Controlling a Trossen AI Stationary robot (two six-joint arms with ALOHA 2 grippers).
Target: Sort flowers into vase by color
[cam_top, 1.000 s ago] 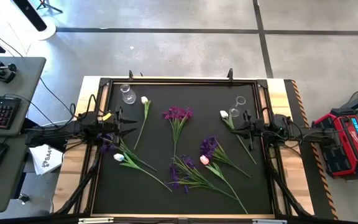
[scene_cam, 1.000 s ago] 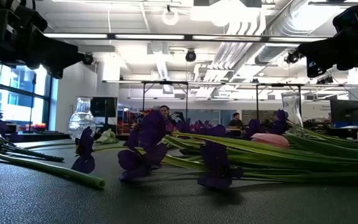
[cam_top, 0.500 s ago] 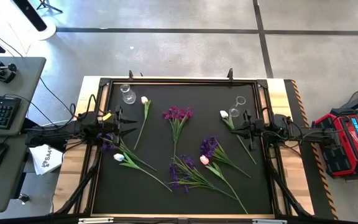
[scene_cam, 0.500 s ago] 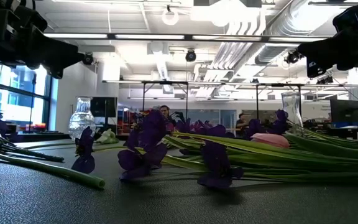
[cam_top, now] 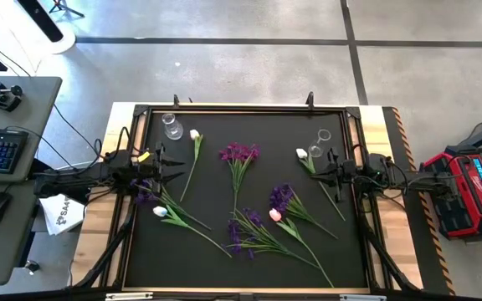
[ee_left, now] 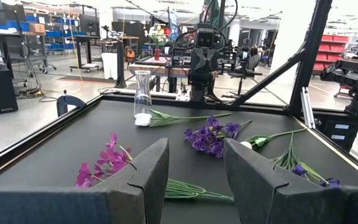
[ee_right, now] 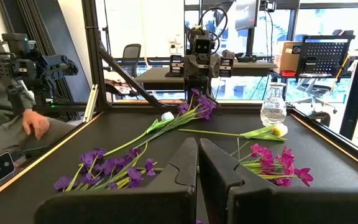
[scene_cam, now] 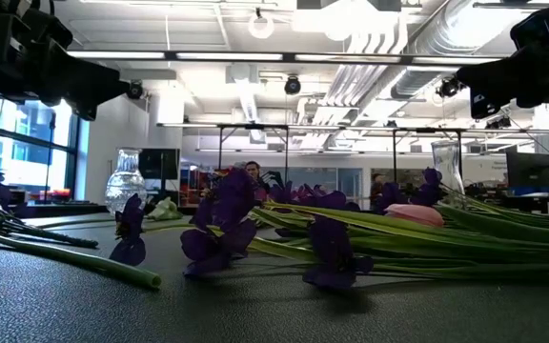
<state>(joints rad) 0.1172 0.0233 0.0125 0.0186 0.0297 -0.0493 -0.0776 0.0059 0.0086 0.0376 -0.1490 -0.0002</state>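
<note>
Left gripper [cam_top: 167, 170] hangs over the left edge of the black, matte table [cam_top: 249, 125], its two dark fingers spread apart with nothing between them, as its wrist view shows. Just under and beside it lies a purple-blossomed artificial flower [cam_top: 143, 194], and a white tulip bud on a slim green plastic stem [cam_top: 161, 211] lies a little further toward the table's front, its stem running diagonally away toward the middle. Behind this gripper, near the back rail, stands a clear round-bellied glass vase [cam_top: 172, 128], with a second white tulip [cam_top: 195, 135] beside it, stem pointing toward the front.

Further right, well apart from both grippers, a magenta cluster flower [cam_top: 239, 153] lies with its stem pointing toward the front. Beyond it a tangle of dark purple sprays [cam_top: 281, 199] crosses a pink tulip bud [cam_top: 274, 215]; their stems fan out toward the front right.

Right gripper [cam_top: 318, 174] sits over the right side, fingers pressed together and empty. A white tulip with slim leaves [cam_top: 302, 155] lies just beside it, its stem passing close under the fingertips, and a tall, narrow clear glass vase [cam_top: 319, 142] stands just behind. No flower is in either vase. The left arm is plainly nearer the purple flower at its tip, so that looks the likeliest first pick; its stem is thin, smooth and lies flat.
</note>
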